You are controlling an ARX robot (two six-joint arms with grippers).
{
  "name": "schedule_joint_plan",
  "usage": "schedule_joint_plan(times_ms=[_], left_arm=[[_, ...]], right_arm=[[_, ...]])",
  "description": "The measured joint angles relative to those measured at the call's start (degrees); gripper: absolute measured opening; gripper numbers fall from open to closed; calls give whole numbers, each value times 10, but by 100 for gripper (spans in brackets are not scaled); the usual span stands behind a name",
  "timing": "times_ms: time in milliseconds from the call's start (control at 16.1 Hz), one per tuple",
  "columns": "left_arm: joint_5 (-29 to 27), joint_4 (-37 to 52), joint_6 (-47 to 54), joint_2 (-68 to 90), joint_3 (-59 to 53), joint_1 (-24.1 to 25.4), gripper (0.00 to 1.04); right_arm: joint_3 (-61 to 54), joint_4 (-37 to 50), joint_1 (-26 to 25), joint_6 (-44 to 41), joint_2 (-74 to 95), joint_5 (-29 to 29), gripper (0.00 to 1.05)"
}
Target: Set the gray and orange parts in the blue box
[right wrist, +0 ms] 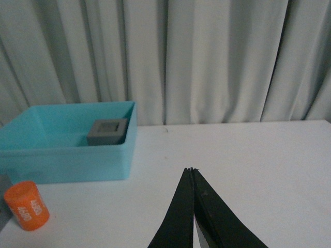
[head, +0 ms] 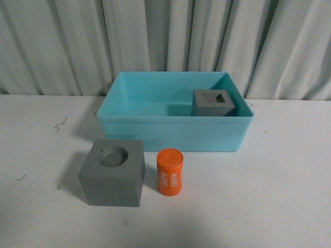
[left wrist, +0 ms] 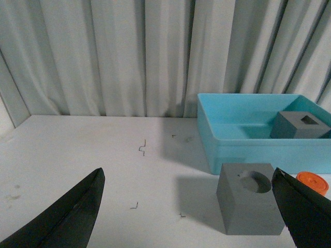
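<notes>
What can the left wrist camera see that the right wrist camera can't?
Only the left wrist view shows the gray cube with the round recess whole, on the white table, and the left tool wide open. Only the right wrist view shows the white print on the side of the orange cylinder, and the right tool shut. Both show the blue box, the gray cube with the square recess inside it, the orange cylinder and the curtain.

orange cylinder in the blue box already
No, the orange cylinder stands on the table outside the blue box, beside the gray cube with the round recess.
</notes>
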Motion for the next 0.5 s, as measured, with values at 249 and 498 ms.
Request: schedule_joint_plan(times_ms=[249, 498], left_arm=[[-1, 0, 0, 0, 0, 0, 98], [0, 0, 0, 0, 0, 0, 98]], right_arm=[[0, -9, 0, 0, 1, 0, 12], [0, -9, 0, 0, 1, 0, 61]])
